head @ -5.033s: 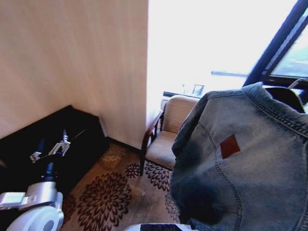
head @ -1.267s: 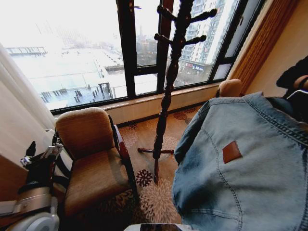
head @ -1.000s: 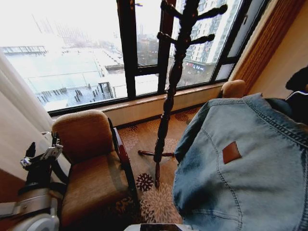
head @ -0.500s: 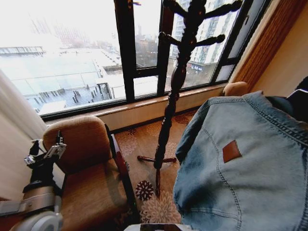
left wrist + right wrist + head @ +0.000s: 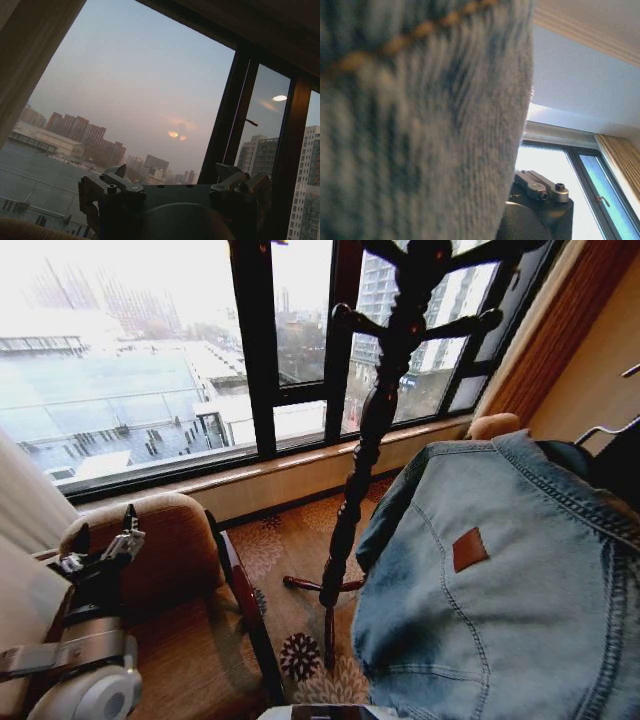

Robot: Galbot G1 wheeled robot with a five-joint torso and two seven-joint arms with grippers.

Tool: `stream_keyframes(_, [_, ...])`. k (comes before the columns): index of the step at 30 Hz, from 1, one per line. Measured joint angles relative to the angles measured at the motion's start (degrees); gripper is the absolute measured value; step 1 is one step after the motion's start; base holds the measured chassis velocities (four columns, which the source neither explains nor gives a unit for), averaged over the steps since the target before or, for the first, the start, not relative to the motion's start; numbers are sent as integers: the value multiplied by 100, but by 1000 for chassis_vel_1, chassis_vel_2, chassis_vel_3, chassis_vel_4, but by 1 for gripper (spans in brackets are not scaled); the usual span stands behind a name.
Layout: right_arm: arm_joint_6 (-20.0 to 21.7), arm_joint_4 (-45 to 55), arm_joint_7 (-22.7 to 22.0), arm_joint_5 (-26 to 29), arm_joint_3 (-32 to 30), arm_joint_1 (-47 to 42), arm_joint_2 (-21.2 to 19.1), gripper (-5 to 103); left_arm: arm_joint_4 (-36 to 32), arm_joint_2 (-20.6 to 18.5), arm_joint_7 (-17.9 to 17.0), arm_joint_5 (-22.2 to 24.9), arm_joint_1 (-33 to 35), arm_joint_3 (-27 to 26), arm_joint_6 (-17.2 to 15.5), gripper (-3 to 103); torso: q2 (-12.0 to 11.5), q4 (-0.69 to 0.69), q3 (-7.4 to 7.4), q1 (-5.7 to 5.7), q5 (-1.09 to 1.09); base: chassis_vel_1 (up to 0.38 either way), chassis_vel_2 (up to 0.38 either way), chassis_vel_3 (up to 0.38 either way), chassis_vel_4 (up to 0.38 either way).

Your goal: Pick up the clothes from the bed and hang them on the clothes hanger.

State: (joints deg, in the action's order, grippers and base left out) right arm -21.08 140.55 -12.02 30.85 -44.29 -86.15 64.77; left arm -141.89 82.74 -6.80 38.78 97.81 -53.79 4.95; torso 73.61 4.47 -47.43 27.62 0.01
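Head view: denim jacket (image 5: 500, 590) is seen hanging at the right foreground, back side toward the camera, w/ a small brown patch (image 5: 470, 549) below the collar. It is draped over a dark support at upper right, where a thin metal hook (image 5: 605, 429) sticks out past the collar; whether that belongs to the clothes hanger can't be told. The right gripper is hidden behind the fabric here, so the state of its jaws can't be told. In the right wrist view, denim weave (image 5: 415, 130) is pressed close to the lens, and one part of the right gripper (image 5: 540, 187) shows beside it against a bright window.

Left gripper (image 5: 100, 550) is held low at the left, over the backrest of a tan armchair (image 5: 170, 550), nothing betw. its jaws, which are seen apart. The left wrist view shows the same: left gripper (image 5: 182, 182) pointed at the window (image 5: 150, 100), jaws spread and nothing gripped, city blocks beyond the glass.

A dark turned-wood coat stand (image 5: 375, 430) is seen at centre, just left of the jacket, its pegs spreading near the top of the view and its feet on a patterned carpet (image 5: 300, 550). A second chair back (image 5: 492, 425) shows behind the jacket's shoulder, near the window sill.
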Motion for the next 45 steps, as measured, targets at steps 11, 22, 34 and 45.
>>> stream_keyframes(11, [-1, 51, -7, -112, 14, -83, 200, 15, 1, -117, 34, 98, 12, -121, 17, 100, 2, 0, 2, -6, -1, 0, 0, 0, 0])
stream_keyframes(22, [-27, 236, 101, -233, 8, -326, 463, 15, -26, -230, 51, 347, 111, -320, 40, 100, 1, 0, 1, -4, -1, 0, 0, 0, 0])
stream_keyframes(34, [-62, 269, 130, -237, -20, -433, 536, 15, -129, -198, 80, 385, 235, -366, 66, 100, 1, -1, 1, -2, 0, 0, 0, 0, 0])
stream_keyframes(45, [-90, 274, 120, -214, 4, -338, 502, 15, -135, -155, 83, 357, 248, -367, 86, 100, 2, 0, 1, -5, -1, 73, -72, -79, 77])
